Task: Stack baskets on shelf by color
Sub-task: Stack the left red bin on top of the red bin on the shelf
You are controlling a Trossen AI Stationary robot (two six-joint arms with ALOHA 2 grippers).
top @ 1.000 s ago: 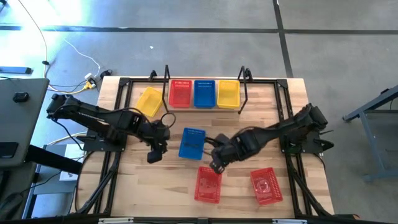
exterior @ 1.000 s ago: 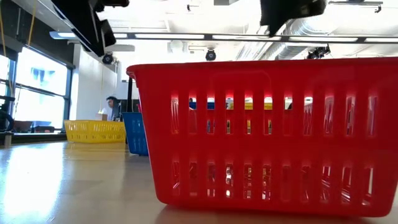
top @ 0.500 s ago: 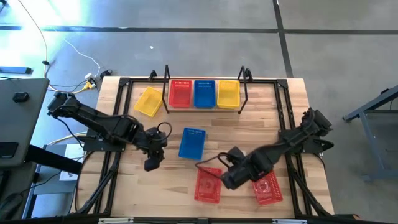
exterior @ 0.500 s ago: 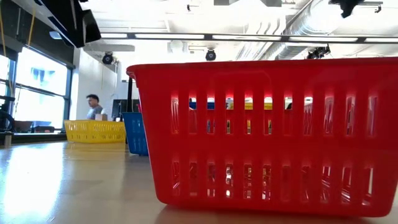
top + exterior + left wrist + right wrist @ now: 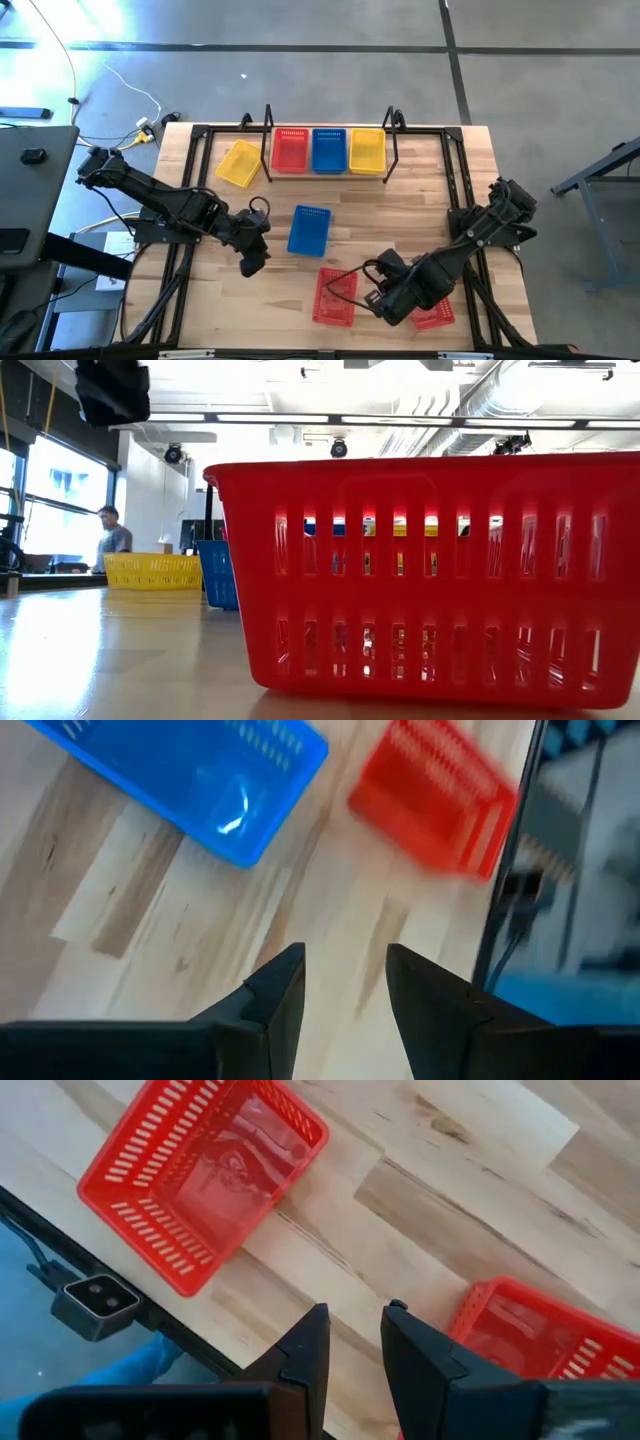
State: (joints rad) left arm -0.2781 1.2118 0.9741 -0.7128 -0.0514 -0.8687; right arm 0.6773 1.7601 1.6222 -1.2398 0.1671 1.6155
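On the shelf [image 5: 330, 172] at the far side stand a red [image 5: 291, 150], a blue [image 5: 328, 150] and a yellow basket [image 5: 367, 150] in a row. A second yellow basket [image 5: 240, 163] rests flat on the table left of the shelf. A blue basket [image 5: 309, 229] lies mid-table. Two red baskets [image 5: 335, 296] [image 5: 436, 312] sit near the near edge. My left gripper [image 5: 250, 262] hovers open left of the blue basket [image 5: 190, 770]. My right gripper [image 5: 385, 300] hovers between the two red baskets [image 5: 205, 1180] [image 5: 530, 1335], narrowly open.
Black frame rails [image 5: 170, 290] run along the table's left and right sides. Bare wood lies between the shelf and the loose baskets. In the low view the near red basket [image 5: 430, 575] fills the front, and a person [image 5: 112, 540] walks far behind the table.
My right gripper has swung from mid-table beside the blue basket toward the near edge, ending between the two red baskets. My left gripper has drawn back slightly toward the near edge. No basket has moved.
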